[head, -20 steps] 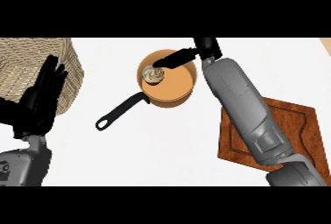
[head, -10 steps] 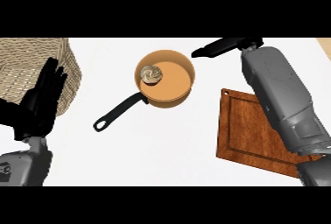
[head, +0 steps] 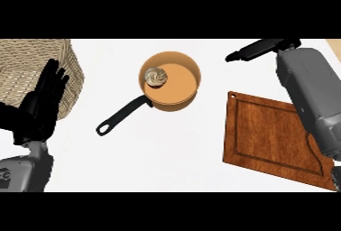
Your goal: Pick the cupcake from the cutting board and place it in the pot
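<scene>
The cupcake [head: 155, 76], with pale swirled frosting, sits inside the orange pot [head: 181, 88] near its left wall. The pot's black handle [head: 123, 115] points down-left. The brown wooden cutting board [head: 273, 137] lies to the right with nothing on it. My right hand [head: 256, 49] is up near the top right, apart from the pot, fingers straight and holding nothing. My left hand [head: 43, 103] rests open at the left edge, fingers up.
A woven wicker basket [head: 30, 72] stands at the upper left, partly behind my left hand. My grey right forearm [head: 310, 94] crosses over the cutting board's right side.
My right hand let go of the cupcake in the pot and drew back to the right, away from the pot. The left hand has stayed still.
</scene>
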Robot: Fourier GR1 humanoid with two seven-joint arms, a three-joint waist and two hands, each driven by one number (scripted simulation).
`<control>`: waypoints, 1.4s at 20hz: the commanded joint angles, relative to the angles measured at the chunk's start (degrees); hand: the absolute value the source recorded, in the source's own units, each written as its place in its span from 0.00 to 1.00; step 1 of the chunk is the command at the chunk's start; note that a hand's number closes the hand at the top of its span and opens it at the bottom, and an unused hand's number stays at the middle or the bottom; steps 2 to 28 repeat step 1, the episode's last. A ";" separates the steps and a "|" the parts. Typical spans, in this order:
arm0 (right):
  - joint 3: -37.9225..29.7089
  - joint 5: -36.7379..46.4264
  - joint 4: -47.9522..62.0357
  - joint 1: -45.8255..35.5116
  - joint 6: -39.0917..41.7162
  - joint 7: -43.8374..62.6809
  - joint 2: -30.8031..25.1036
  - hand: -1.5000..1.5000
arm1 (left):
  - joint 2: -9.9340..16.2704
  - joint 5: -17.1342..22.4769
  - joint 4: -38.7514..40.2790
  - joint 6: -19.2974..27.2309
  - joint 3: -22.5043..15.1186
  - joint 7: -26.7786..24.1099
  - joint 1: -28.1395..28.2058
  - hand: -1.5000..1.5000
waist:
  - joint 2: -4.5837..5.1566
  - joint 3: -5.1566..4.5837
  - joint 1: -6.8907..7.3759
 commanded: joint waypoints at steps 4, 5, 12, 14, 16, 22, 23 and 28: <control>-0.50 0.16 0.05 -0.34 0.06 -0.50 1.03 0.00 | -0.49 -0.71 1.75 0.69 0.52 0.86 -2.70 0.50 | -0.08 0.00 -0.27; -0.50 0.16 0.05 -0.34 0.06 -0.50 1.03 0.00 | -0.49 -0.71 1.75 0.69 0.52 0.86 -2.70 0.50 | -0.08 0.00 -0.27; -0.50 0.16 0.05 -0.34 0.06 -0.50 1.03 0.00 | -0.49 -0.71 1.75 0.69 0.52 0.86 -2.70 0.50 | -0.08 0.00 -0.27; -0.50 0.16 0.05 -0.34 0.06 -0.50 1.03 0.00 | -0.49 -0.71 1.75 0.69 0.52 0.86 -2.70 0.50 | -0.08 0.00 -0.27; -0.50 0.16 0.05 -0.34 0.06 -0.50 1.03 0.00 | -0.49 -0.71 1.75 0.69 0.52 0.86 -2.70 0.50 | -0.08 0.00 -0.27; -0.50 0.16 0.05 -0.34 0.06 -0.50 1.03 0.00 | -0.49 -0.71 1.75 0.69 0.52 0.86 -2.70 0.50 | -0.08 0.00 -0.27; -0.50 0.16 0.05 -0.34 0.06 -0.50 1.03 0.00 | -0.49 -0.71 1.75 0.69 0.52 0.86 -2.70 0.50 | -0.08 0.00 -0.27; -0.50 0.16 0.05 -0.34 0.06 -0.50 1.03 0.00 | -0.49 -0.71 1.75 0.69 0.52 0.86 -2.70 0.50 | -0.08 0.00 -0.27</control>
